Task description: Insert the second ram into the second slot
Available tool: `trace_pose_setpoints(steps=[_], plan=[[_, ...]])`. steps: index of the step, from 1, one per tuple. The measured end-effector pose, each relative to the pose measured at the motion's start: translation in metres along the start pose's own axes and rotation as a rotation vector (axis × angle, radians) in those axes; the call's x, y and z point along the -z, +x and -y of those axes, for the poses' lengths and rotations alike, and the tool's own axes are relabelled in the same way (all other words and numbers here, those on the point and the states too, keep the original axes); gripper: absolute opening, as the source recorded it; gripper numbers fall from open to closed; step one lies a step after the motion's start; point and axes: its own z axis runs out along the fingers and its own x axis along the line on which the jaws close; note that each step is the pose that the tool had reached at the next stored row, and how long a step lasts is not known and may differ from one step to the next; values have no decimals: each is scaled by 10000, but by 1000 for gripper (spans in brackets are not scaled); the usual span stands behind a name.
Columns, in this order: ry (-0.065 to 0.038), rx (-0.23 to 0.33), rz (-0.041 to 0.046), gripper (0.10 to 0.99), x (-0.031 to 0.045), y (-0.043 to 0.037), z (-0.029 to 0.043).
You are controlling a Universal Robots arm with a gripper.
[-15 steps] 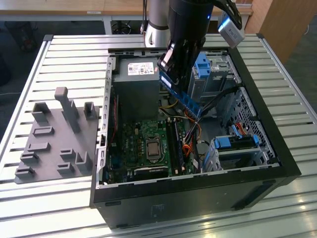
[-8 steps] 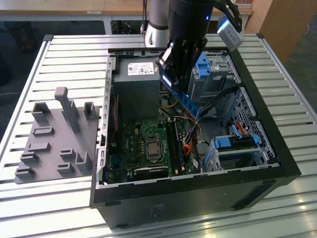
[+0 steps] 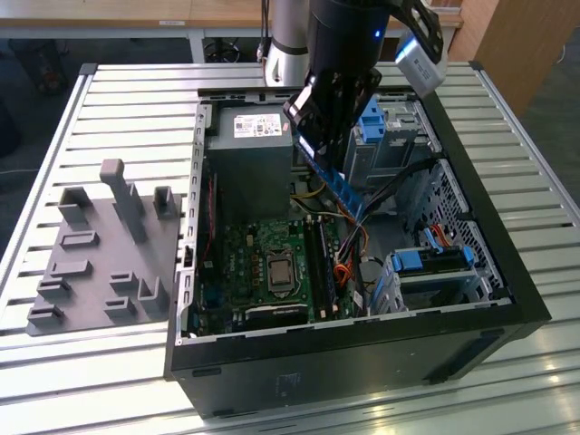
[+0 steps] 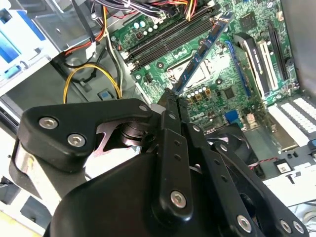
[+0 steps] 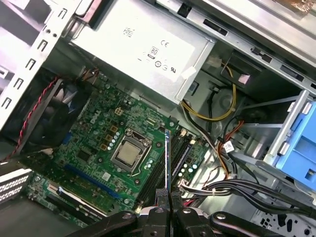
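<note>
Black gripper (image 4: 173,96) jaws are pinched tight on one short end of the ram (image 4: 202,52), with no gap showing between them. From that grip the blue stick hangs free inside the open case (image 3: 362,340), over the board (image 5: 94,133) and above the slots (image 5: 153,170), apart from them as far as I can judge. The step in hand looks like carry-in and line-up; nothing is seated yet. Its long axis slants: in the exterior view it runs from the gripper down toward the exterior view's right, free end lowest. In the first wrist view it is edge-on, standing at a clear angle to the slots. Seating it would call for levelling that axis to the board, setting the contact edge over the right slot, then a straight push.
</note>
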Motion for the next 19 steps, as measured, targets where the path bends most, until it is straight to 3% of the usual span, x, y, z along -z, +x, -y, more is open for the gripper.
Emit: trace_pose_setpoints(steps=[9,19], plan=[[13,-776,27,129,-3,0,0],[34,-2072,75,129,-9,0,0]])
